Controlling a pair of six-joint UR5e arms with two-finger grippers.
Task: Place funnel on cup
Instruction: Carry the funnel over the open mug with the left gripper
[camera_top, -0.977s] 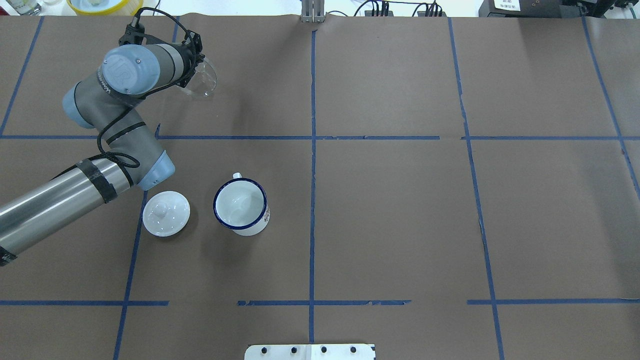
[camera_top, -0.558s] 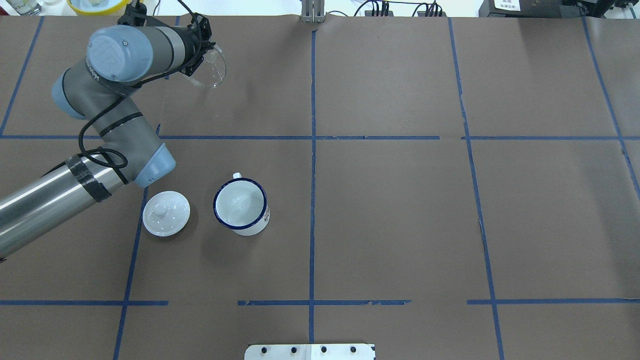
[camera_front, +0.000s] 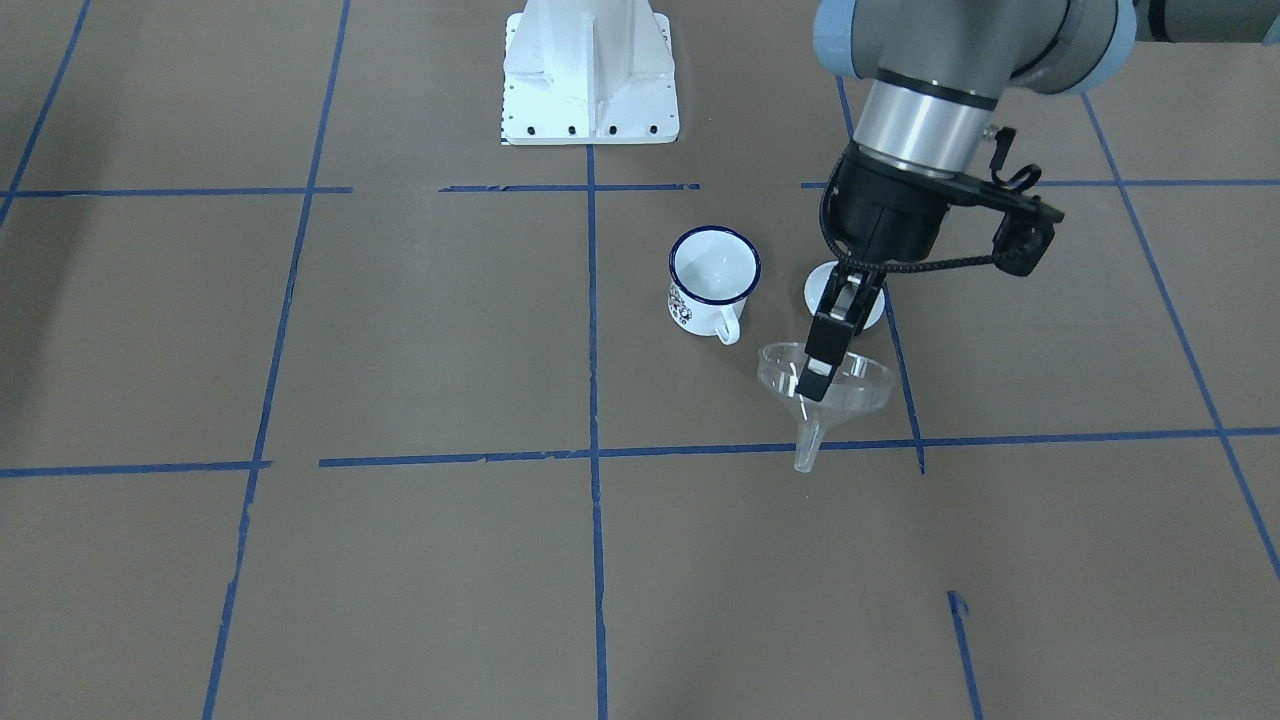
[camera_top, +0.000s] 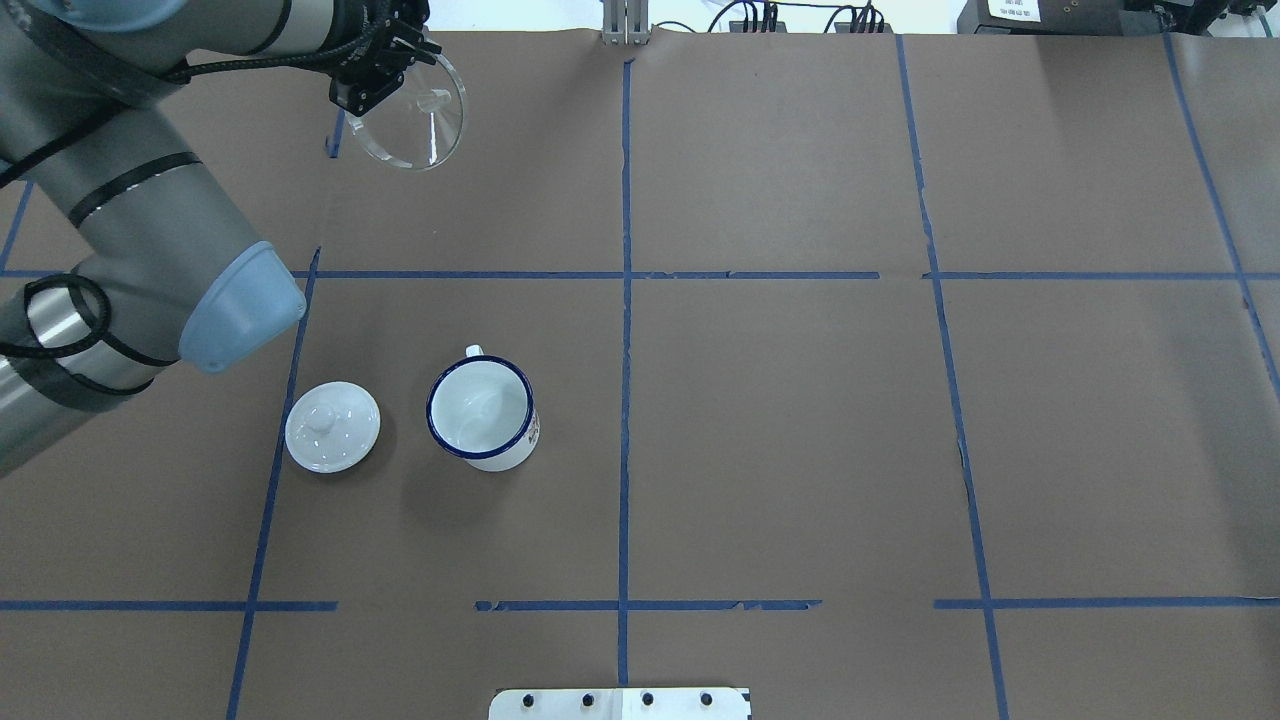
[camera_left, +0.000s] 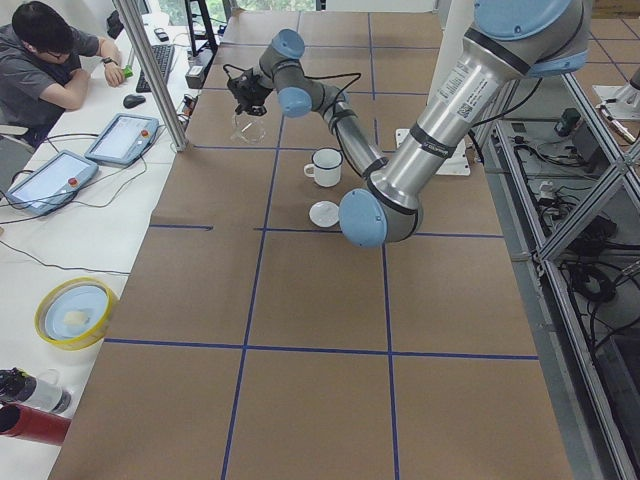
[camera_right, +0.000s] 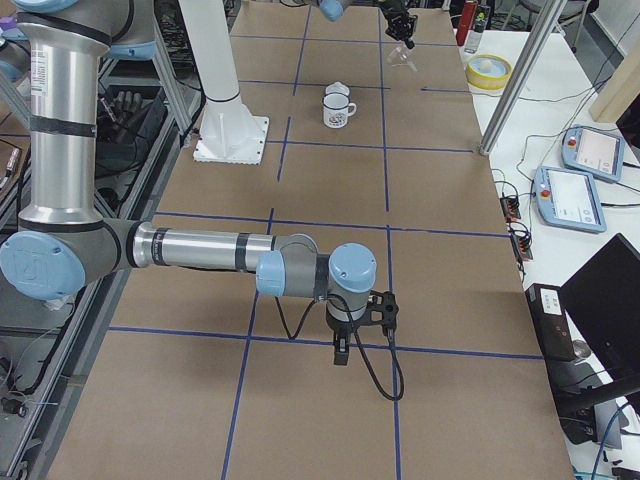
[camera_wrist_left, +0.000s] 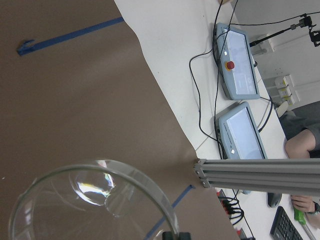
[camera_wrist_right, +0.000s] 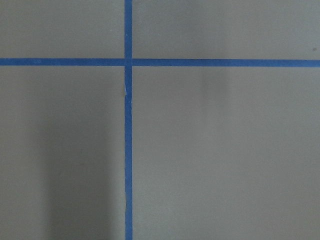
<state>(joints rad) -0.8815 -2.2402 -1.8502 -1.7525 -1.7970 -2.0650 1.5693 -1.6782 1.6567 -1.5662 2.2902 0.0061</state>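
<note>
My left gripper (camera_top: 362, 88) is shut on the rim of the clear funnel (camera_top: 420, 118) and holds it upright in the air over the far left of the table. In the front view the gripper (camera_front: 812, 380) pinches the funnel (camera_front: 850, 388), spout down. The funnel (camera_wrist_left: 95, 200) fills the bottom left of the left wrist view. The white cup with a dark blue rim (camera_top: 482, 412) stands upright and empty, well short of the funnel, and also shows in the front view (camera_front: 714, 275). My right gripper (camera_right: 340, 352) hangs over bare table far from both; I cannot tell if it is open or shut.
A round white knobbed lid (camera_top: 332, 426) lies just left of the cup. The white base plate (camera_top: 620, 703) sits at the near edge. A metal post (camera_wrist_left: 260, 175) and operator tablets (camera_wrist_left: 237, 60) stand past the table's far edge, close to the funnel.
My left arm has risen and swung toward the far edge, carrying the funnel higher. The funnel has kept nearly the same tilt. The cup and lid have not moved.
</note>
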